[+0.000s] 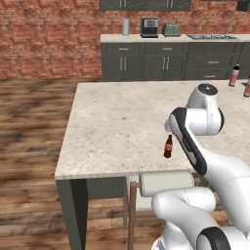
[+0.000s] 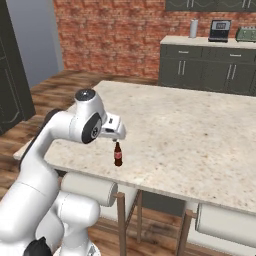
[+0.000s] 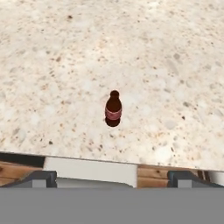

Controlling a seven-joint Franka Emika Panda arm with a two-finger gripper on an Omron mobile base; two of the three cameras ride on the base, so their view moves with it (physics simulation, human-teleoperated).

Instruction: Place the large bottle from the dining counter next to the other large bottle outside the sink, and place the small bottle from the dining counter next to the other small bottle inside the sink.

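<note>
Near the front edge of the dining counter (image 1: 117,122), the small bottle (image 1: 168,147) stands upright on the speckled beige stone, with bare slab all round it. Just above its cap hangs the gripper (image 2: 118,137), clear of the bottle; in the hand view its dark fingertips (image 3: 43,177) sit far apart at the two lower corners, so the jaws stand wide and hold nothing. The bottle is dark brown-red with a narrow neck and a reddish label band. Below the counter edge, white-cushioned wooden stools (image 1: 163,183) are tucked against the dark grey base. At the slab's far right corner stands the large bottle (image 1: 234,75), slim, black-capped, pink fading to yellow-orange, well apart from the small one. Beyond lie a wood-plank floor, a red brick wall and dark grey cabinets (image 1: 166,61) carrying a coffee machine (image 1: 149,27) and a toaster (image 1: 172,30).
</note>
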